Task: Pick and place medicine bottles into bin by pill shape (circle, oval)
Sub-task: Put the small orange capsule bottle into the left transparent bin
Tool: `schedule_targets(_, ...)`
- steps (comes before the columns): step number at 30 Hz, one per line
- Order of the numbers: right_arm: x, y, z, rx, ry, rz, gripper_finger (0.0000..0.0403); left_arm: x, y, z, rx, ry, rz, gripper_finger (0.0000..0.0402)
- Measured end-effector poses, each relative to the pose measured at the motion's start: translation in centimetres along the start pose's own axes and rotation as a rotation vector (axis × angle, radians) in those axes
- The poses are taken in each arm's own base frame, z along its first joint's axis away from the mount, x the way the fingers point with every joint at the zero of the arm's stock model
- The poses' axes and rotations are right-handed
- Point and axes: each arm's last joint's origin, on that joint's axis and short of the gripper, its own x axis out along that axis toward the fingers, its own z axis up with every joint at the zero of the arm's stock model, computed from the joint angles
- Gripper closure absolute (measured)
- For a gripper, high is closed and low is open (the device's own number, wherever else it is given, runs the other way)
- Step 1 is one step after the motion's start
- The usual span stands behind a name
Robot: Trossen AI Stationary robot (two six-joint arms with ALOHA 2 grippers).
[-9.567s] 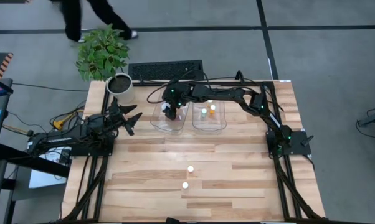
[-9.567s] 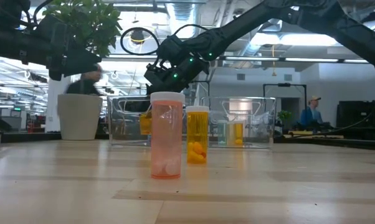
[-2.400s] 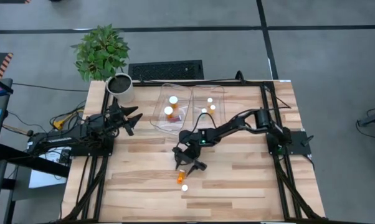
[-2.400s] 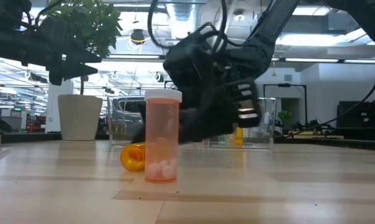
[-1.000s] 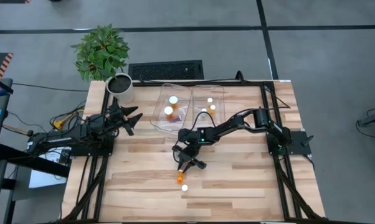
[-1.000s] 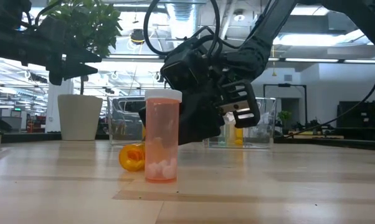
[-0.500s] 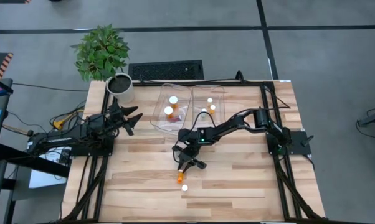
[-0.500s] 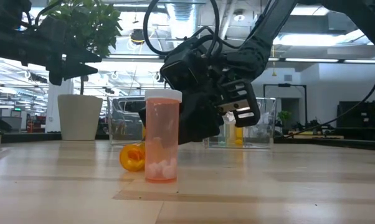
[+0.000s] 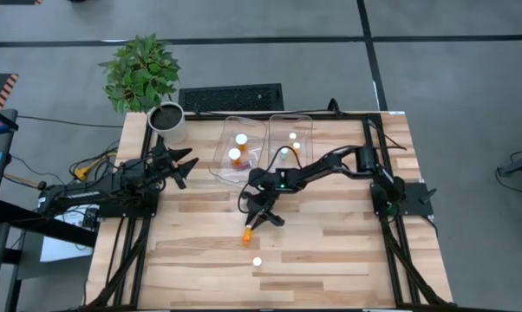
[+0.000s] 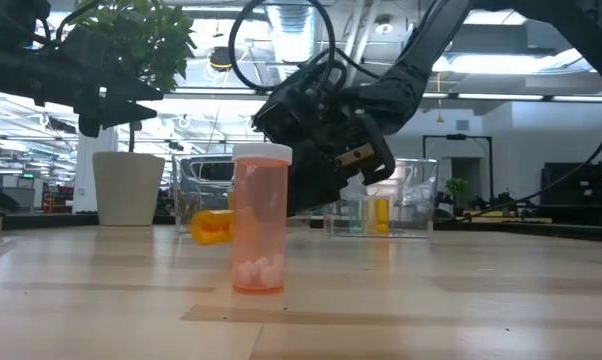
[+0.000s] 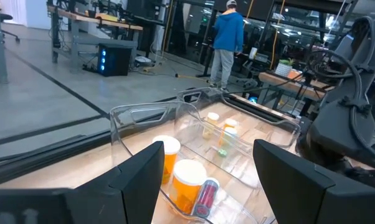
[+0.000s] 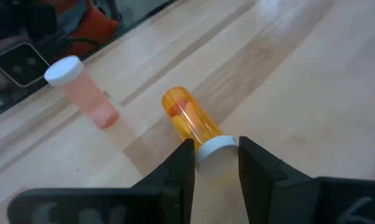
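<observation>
The right pincer [image 12: 209, 163] is clenching the white cap of an orange bottle [image 12: 189, 121], which is hanging sideways, body pointing away from the fingers [image 12: 181, 165], over the middle of the desk [image 9: 330, 260]; the low view is showing it [image 10: 211, 226] clear of the wood. Because the grip is sitting only on the cap's rim, the smooth cap may be slipping between the fingers, and the long body is acting as a lever that could be twisting the bottle out during travel. A second bottle, pink with a white cap [image 10: 260, 221], is standing upright nearer the front edge [image 9: 257, 261]; a low sweep of the arm could be knocking it over. The two clear bins [image 9: 244, 173], [image 9: 292, 169] are sitting side by side at the back edge and already holding bottles, so an off-line release could be landing in the wrong bin or striking a wall. The left pincer [image 9: 181, 163], released, is waiting at the left side of the desk near the plant pot [image 9: 167, 120].
</observation>
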Motion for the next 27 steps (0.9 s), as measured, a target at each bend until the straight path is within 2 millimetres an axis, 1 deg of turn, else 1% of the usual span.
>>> schedule_targets(4,-0.5,0.6,1.5,-0.024,0.018,-0.055,0.0293,0.0,0.0,0.0,0.0,-0.001,-0.001,0.0161)
schedule_targets(8,-0.5,1.8,2.9,-0.053,0.032,-0.065,0.0293,0.0,0.0,0.0,-0.001,-0.003,-0.002,0.0161)
schedule_targets(11,-0.8,2.7,4.4,-0.083,0.014,-0.064,0.0293,0.0,0.0,0.1,-0.002,-0.007,-0.002,0.0161)
schedule_targets(14,-1.9,3.5,5.8,-0.079,0.036,-0.12,0.0293,0.0,0.0,0.1,-0.002,-0.008,-0.003,0.0161)
schedule_targets(17,-3.8,4.3,7.6,-0.114,0.089,-0.238,0.0293,0.0,0.0,0.1,0.001,-0.008,-0.003,0.0161)
schedule_targets(22,-7.7,5.6,10.6,-0.27,0.193,-0.511,0.0293,0.0,0.0,0.1,0.009,-0.015,-0.001,0.0161)
schedule_targets(25,-10.4,6.1,12.0,-0.35,0.257,-0.686,0.0293,0.0,-0.1,0.2,0.006,-0.024,-0.003,0.0161)
schedule_targets(27,-12.2,5.9,12.6,-0.384,0.288,-0.777,0.0293,0.0,-0.1,0.2,0.015,-0.024,-0.003,0.0161)
